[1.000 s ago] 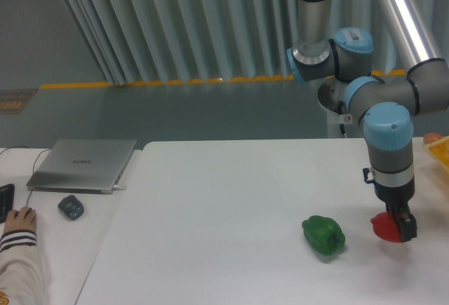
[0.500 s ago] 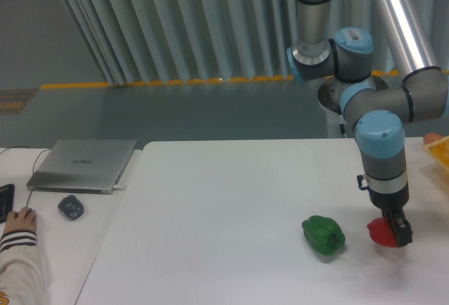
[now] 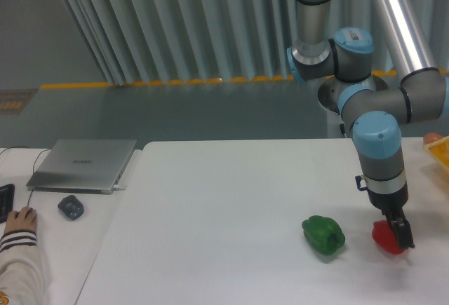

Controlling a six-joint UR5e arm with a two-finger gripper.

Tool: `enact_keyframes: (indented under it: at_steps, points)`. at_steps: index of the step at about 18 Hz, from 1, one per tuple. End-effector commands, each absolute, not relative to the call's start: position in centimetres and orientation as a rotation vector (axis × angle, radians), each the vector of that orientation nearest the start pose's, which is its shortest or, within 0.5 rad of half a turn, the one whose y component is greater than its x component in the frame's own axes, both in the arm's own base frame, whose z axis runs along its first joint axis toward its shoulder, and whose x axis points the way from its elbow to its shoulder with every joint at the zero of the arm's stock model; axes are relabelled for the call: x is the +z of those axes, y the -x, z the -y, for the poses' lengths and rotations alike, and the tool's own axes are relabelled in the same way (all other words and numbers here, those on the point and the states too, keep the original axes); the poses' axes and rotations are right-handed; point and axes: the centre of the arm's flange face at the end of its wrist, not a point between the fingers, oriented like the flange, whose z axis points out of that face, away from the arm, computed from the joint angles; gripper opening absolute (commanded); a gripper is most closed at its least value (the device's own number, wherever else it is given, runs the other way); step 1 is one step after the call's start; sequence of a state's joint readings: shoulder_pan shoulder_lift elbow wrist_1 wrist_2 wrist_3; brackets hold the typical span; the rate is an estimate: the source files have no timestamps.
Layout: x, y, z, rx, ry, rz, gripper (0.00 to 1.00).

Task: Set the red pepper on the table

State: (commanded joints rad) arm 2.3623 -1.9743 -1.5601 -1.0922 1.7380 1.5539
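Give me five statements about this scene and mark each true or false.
1. The red pepper lies right of the green pepper. True.
2. The gripper is at the green pepper. False: it is at the red pepper.
3. The two peppers touch. False: bare table shows between them.
4. The laptop is open. False: its lid is shut.
5. A mouse lies in front of the laptop. True.
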Motion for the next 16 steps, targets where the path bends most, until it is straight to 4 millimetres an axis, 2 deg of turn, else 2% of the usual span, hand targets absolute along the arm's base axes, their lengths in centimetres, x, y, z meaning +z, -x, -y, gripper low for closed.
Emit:
enact_keyframes:
  at_steps: [3, 6, 8, 13, 16]
  points:
    - [33.6, 37.1, -51.9, 0.288, 3.035, -1.184, 1.00]
    - [36.1, 38.3, -50.4, 0.342, 3.044, -1.112, 1.00]
    - [36.8, 39.3, -49.8, 0.338, 3.042, -1.081, 1.00]
    - [41.2, 42.8, -46.6, 0.154, 3.081, -0.999, 1.00]
    - [43.4, 43.7, -45.0, 0.130, 3.013, -1.105, 1.00]
